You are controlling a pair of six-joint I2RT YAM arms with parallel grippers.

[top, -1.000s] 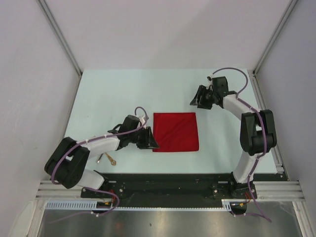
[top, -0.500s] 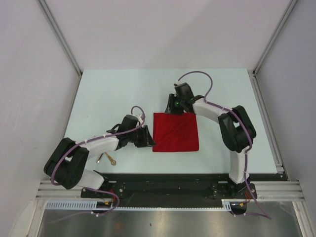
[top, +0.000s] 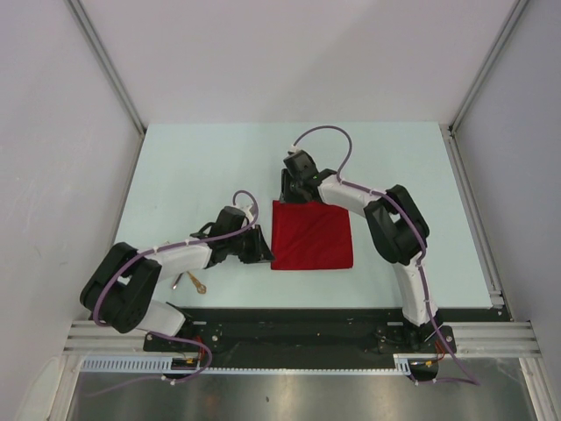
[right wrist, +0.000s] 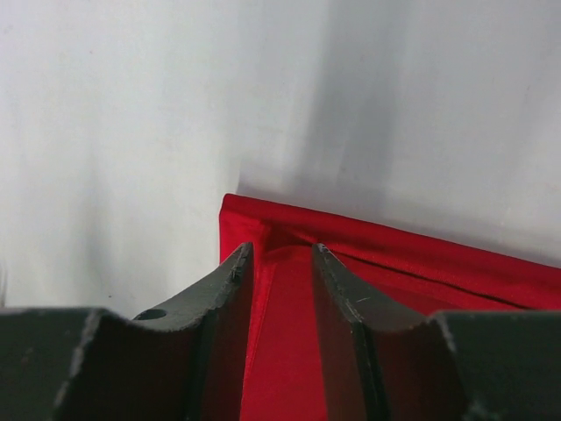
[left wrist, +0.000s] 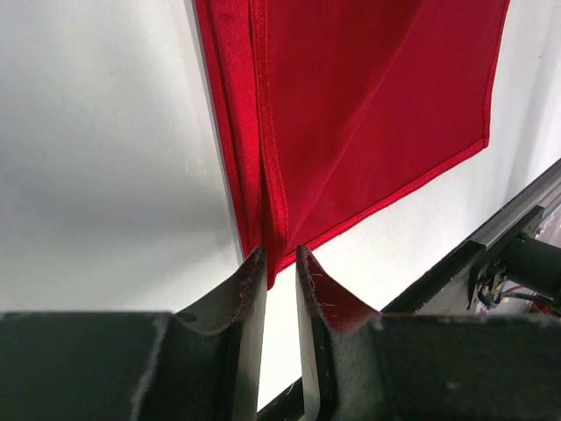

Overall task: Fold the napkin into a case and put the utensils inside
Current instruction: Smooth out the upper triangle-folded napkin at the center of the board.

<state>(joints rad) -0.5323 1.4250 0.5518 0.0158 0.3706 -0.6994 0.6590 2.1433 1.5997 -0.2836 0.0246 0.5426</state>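
One pale table, seemingly white-walled

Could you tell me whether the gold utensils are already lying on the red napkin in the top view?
No, the utensils lie on the table beside the left arm's base, apart from the napkin.

Even, bright, diffuse light fills the overhead view, leaving only faint shadows beside the arms on the pale table. Both wrist views show broad soft grey shading across the table around the napkin, its red saturated and slightly glossy. The near fingers look dark and somewhat soft.
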